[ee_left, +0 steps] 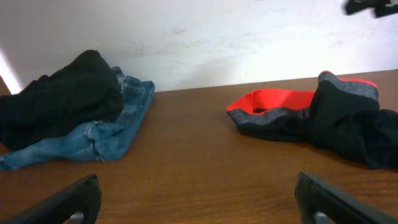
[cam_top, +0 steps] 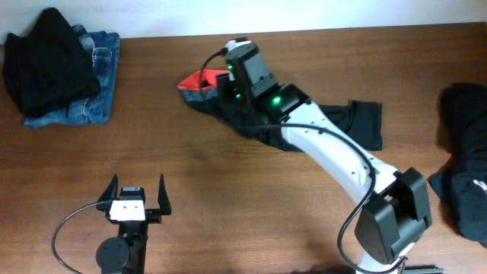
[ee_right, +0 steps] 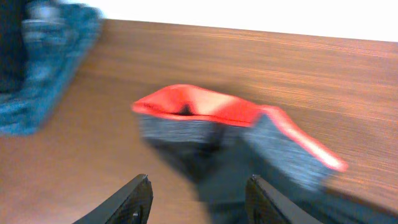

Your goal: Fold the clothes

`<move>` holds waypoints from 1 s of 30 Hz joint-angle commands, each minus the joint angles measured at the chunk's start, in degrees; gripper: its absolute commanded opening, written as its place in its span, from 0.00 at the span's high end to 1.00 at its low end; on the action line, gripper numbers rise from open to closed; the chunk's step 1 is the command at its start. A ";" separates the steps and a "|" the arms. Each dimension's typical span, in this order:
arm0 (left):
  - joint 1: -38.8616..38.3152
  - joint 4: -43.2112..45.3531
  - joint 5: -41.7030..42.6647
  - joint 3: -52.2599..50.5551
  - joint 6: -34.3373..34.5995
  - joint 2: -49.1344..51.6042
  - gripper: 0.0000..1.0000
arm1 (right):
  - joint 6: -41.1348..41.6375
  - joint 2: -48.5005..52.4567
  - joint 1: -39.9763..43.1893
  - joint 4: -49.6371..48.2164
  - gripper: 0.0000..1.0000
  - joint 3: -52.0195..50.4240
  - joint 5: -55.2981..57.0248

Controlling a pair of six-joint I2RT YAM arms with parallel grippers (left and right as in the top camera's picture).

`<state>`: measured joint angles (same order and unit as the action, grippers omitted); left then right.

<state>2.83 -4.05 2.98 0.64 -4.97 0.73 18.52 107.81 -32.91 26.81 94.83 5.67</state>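
A long black trouser-like garment (cam_top: 358, 122) with a red-lined waistband (cam_top: 199, 80) lies crumpled at the table's middle back. My right gripper (ee_right: 199, 186) is open and empty, hovering high over the waistband (ee_right: 193, 102) with dark fabric between its fingers; this view is blurred. In the overhead view the right wrist (cam_top: 242, 65) covers part of the garment. A black garment (cam_top: 49, 57) lies on folded blue jeans (cam_top: 95, 95) at the back left. My left gripper (cam_top: 138, 194) is open and empty at the front left, over bare wood (ee_left: 199, 199).
Another dark garment (cam_top: 464, 152) lies heaped at the right edge. In the left wrist view the jeans pile (ee_left: 106, 134) sits far left and the red-trimmed garment (ee_left: 273, 102) far right. A white wall runs behind the table's back edge.
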 commanded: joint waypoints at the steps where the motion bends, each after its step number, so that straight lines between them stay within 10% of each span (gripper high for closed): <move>1: 0.33 -0.31 0.63 -0.11 -0.72 -0.37 0.01 | -1.14 -2.16 7.13 2.62 0.45 1.29 4.13; 8: 0.33 -0.31 0.63 -0.11 -0.72 -0.37 0.01 | -1.01 0.76 16.02 4.09 0.45 1.18 -15.82; 30: 0.33 -0.33 0.63 -0.11 -0.72 -0.33 0.01 | 7.80 13.40 5.31 -7.85 0.47 1.18 -3.85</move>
<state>2.83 -4.05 2.98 0.64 -4.97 0.73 24.51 119.26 -27.07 20.43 95.04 -2.46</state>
